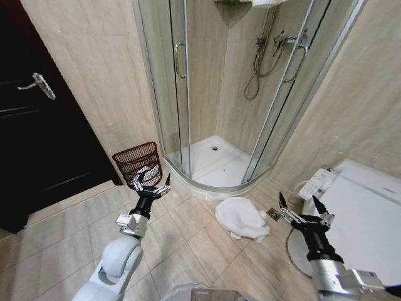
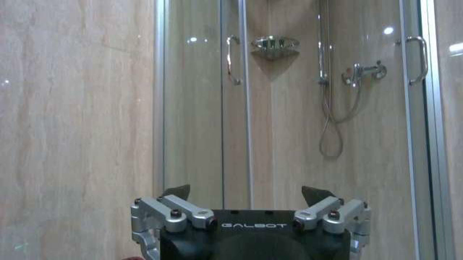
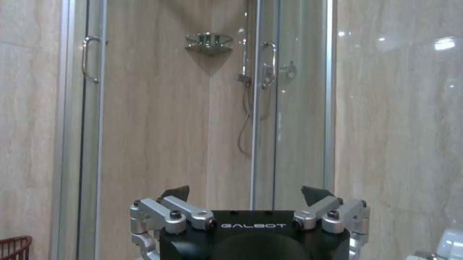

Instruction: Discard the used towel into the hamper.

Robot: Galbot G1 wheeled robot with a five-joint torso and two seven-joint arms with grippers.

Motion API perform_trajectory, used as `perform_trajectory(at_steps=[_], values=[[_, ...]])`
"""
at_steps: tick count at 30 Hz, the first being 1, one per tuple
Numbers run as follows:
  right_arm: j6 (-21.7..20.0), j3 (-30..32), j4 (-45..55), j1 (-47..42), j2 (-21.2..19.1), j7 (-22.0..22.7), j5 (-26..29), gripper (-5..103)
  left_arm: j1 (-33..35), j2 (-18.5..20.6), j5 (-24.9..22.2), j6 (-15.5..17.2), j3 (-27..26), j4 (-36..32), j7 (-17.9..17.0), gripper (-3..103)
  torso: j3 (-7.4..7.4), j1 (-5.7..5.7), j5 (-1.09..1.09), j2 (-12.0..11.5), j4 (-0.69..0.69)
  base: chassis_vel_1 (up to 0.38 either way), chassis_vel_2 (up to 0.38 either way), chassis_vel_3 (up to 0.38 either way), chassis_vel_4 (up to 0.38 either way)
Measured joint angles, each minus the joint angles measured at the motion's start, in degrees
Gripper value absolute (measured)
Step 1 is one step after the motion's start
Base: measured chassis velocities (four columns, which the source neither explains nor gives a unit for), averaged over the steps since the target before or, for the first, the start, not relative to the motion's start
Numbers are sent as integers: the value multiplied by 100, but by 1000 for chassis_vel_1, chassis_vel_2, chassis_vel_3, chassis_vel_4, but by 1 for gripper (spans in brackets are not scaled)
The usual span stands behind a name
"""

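A crumpled white towel (image 1: 241,217) lies on the tiled floor in front of the shower cabin. The hamper (image 1: 138,162), a dark red-brown openwork basket, stands against the wall left of the shower; a sliver of its rim (image 3: 14,246) shows in the right wrist view. My left gripper (image 1: 150,182) hangs open just in front of the hamper, with nothing between its fingers. To the right of the towel, my right gripper (image 1: 302,205) is open and holds nothing. In the wrist views both the left gripper (image 2: 248,192) and the right gripper (image 3: 246,192) face the shower wall.
A glass shower cabin (image 1: 213,94) with a raised curved base fills the corner ahead. A white toilet (image 1: 360,213) stands at the right beside my right arm. A dark door (image 1: 37,125) is at the left. Open tiled floor (image 1: 182,232) lies between my arms.
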Motion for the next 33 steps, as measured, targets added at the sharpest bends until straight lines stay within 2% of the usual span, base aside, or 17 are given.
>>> perform_trajectory(at_steps=[12, 17, 21, 33], values=[[-22, 52, 4, 24, -112, 10, 12, 100, 2, -18, -3, 26, 42, -69, 5, 100, 157, 110, 0, 267, 0, 0, 0, 0, 0], [-41, 33, 9, 55, -100, 13, 24, 100, 66, -146, 85, 39, 58, -119, -78, 100, 227, 162, 0, 389, 0, 0, 0, 0, 0], [-115, -6, 23, 132, -88, 29, 26, 100, 93, -273, 204, 18, -46, -114, -98, 100, 290, 205, 0, 495, 0, 0, 0, 0, 0], [-234, -40, 24, 194, -216, 47, 69, 100, 315, -362, 131, 17, -362, -275, -99, 100, 451, 329, 0, 779, 0, 0, 0, 0, 0]])
